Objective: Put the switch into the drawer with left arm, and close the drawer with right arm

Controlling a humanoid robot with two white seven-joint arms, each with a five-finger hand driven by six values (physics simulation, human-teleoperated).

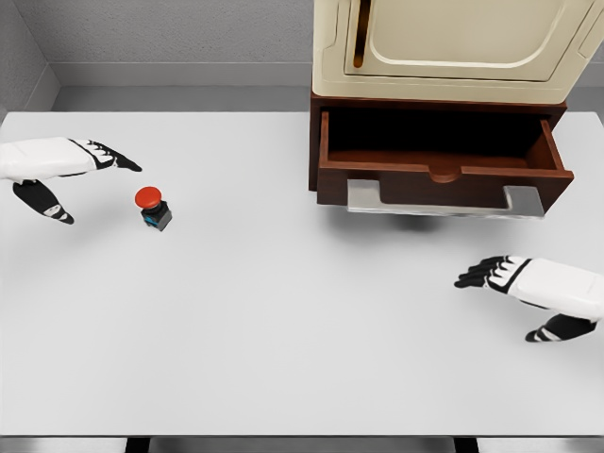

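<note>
The switch (152,208), a small dark box with a red round button on top, stands on the white table at the left. My left hand (90,179) hovers just left of it, fingers spread, thumb below, holding nothing. The brown drawer (444,179) is pulled out of its cabinet at the upper right; a grey handle runs along its front and nothing shows inside. My right hand (500,288) floats open over the table at the lower right, below the drawer's front.
A cream-coloured appliance (453,47) sits on top of the brown cabinet. The white table (302,321) stretches between both hands. A grey wall runs behind the table.
</note>
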